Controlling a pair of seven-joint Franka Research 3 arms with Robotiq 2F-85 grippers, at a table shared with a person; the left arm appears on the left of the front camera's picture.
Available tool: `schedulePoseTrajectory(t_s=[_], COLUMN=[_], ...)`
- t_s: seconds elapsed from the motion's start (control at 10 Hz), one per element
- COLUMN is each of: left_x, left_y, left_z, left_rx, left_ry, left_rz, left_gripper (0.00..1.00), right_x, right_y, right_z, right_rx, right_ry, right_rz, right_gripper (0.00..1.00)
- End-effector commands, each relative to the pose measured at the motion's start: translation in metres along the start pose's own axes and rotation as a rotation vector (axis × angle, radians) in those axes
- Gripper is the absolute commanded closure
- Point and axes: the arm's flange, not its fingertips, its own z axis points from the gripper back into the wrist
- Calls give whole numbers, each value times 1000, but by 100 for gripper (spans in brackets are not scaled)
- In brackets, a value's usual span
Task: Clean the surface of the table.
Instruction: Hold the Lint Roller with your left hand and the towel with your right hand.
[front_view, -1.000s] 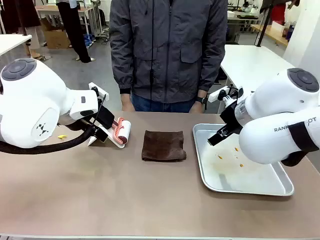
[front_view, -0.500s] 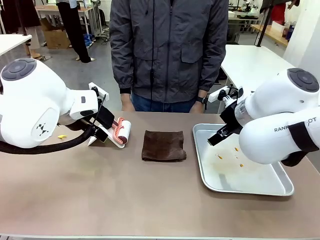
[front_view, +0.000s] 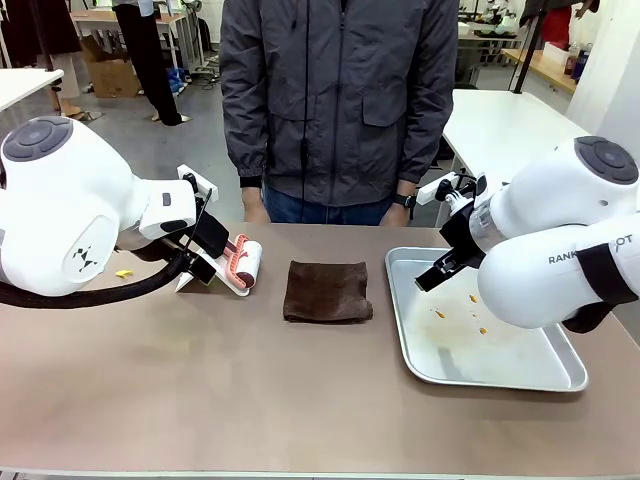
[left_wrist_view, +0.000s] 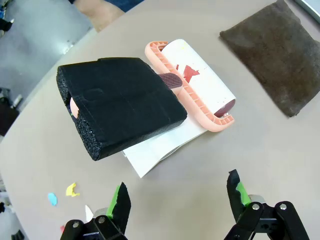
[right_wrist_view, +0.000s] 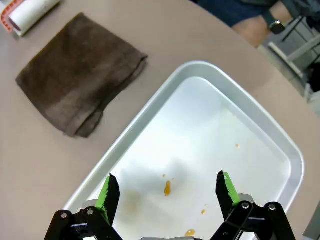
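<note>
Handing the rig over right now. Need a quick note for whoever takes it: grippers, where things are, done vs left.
Left gripper: open, empty, hovering over the lint roller, which rests on a white stand at the table's left.
Right gripper: open, empty, over the tray at the right.
Cloth: folded, lying between roller and tray, nothing touching it.
Done: nothing evident. Orange drops sit in the tray, and a yellow scrap and a blue scrap lie on the table by the left arm.
Left: grip a tool, likely the roller, then clear the scraps and wipe the table.
</note>
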Motion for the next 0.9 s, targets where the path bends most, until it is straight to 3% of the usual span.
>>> schedulePoseTrajectory(t_s=[0.0, 0.3, 0.4, 0.6, 0.8], left_x=[0, 0, 0, -9, -20], left_y=[0, 0, 0, 10, 27], left_z=[0, 0, 0, 18, 56], left_rx=[0, 0, 0, -162, -260], left_ry=[0, 0, 0, 41, 154], left_rz=[-1, -1, 0, -35, 34], left_gripper=[0, 0, 0, 0, 0], right_x=[0, 0, -3, -10, -26], right_y=[0, 0, -1, -1, -13], right_z=[0, 0, 11, 37, 78], right_rx=[0, 0, 12, 120, 190], right_ry=[0, 0, 63, 214, 231], right_rz=[-1, 0, -43, -60, -134], right_gripper=[0, 0, 0, 0, 0])
